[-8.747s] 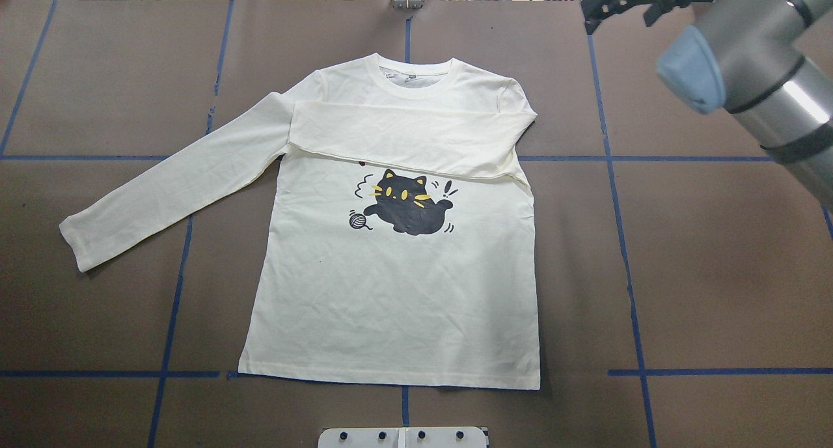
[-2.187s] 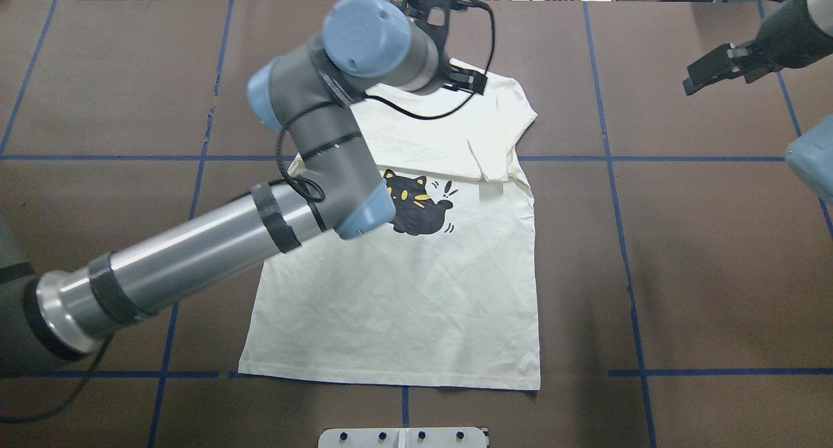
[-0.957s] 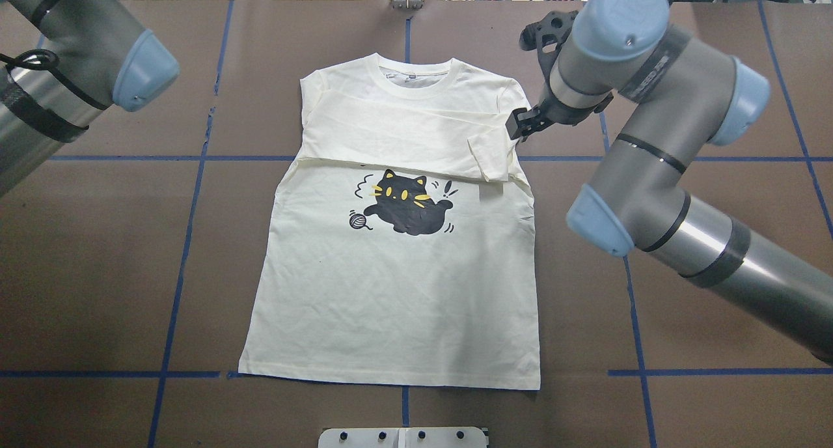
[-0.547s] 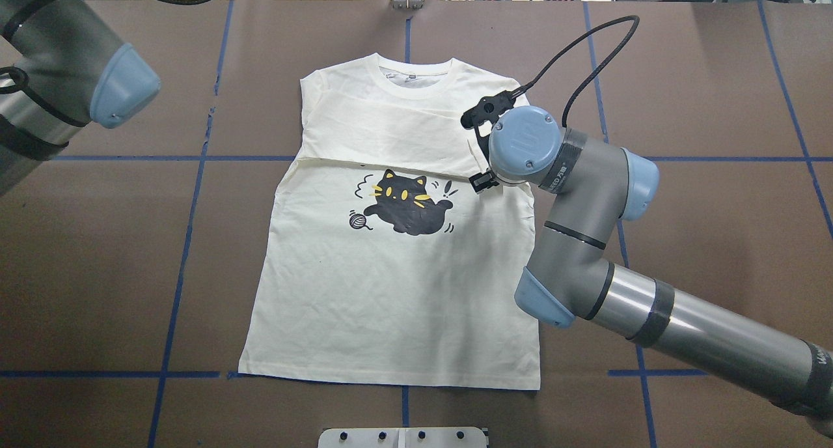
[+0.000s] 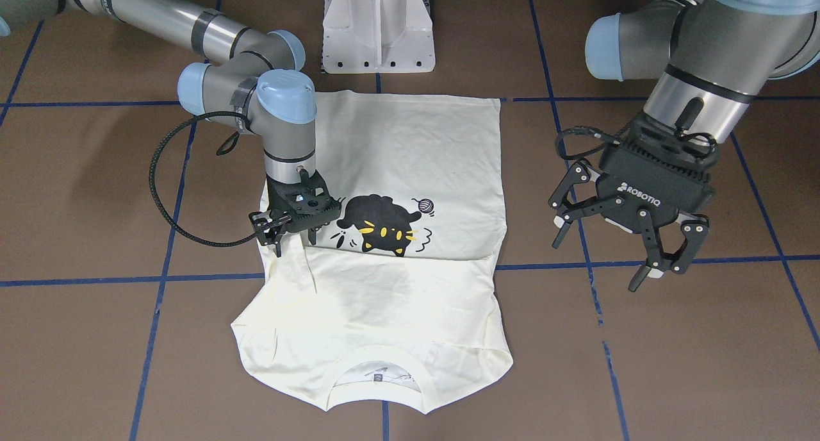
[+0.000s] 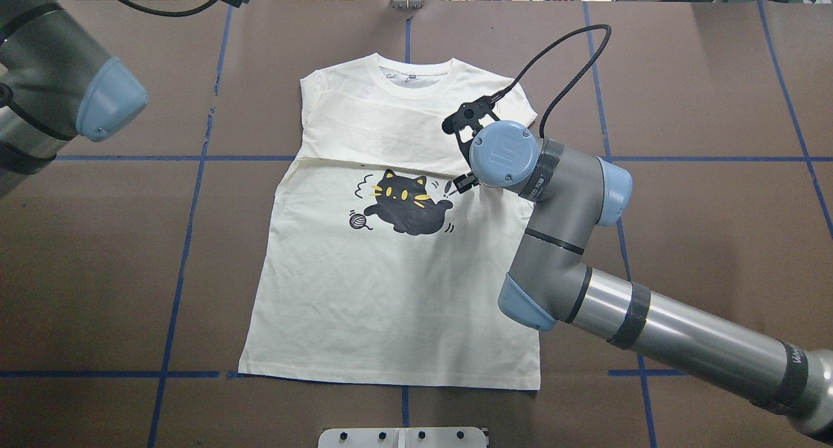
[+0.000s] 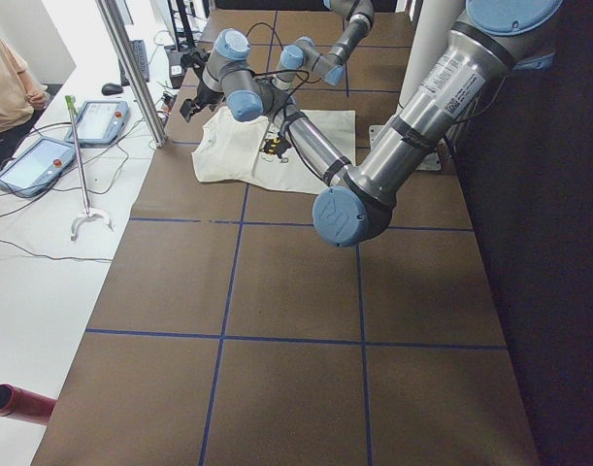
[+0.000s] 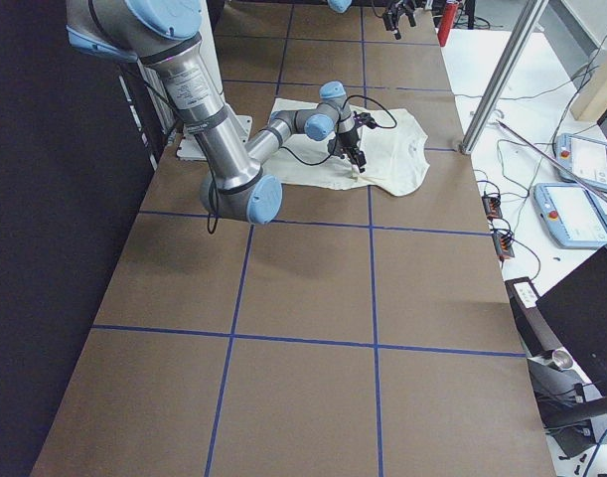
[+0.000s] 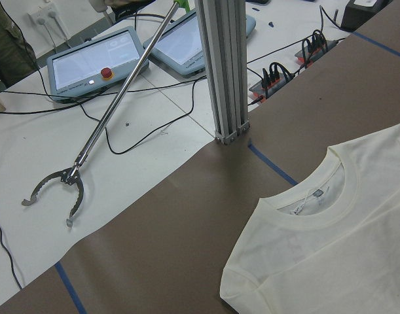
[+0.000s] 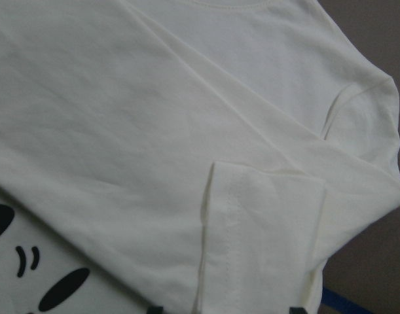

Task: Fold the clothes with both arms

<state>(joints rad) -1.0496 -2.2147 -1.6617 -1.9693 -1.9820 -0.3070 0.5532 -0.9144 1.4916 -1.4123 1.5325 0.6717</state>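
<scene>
The right arm reaches in from four o'clock, bent at the elbow, the right gripper pointing down with fingers apart. The left arm is held high at ten o'clock, the left gripper spread wide.

- The cream-white shirt lies flat and print side up, collar towards the far edge and hem nearest the robot's base.
- Both sleeves are folded across the chest, and a cuff ends near the shirt's right side.
- The black cat print with yellow features shows just below the folded sleeves.
- The right arm reaches over the shirt. The right gripper points down at the cuff, jaws spread to either side of it.
- The left arm is raised off to the shirt's side. The left gripper hangs above the table, jaws wide apart and holding nothing.
</scene>
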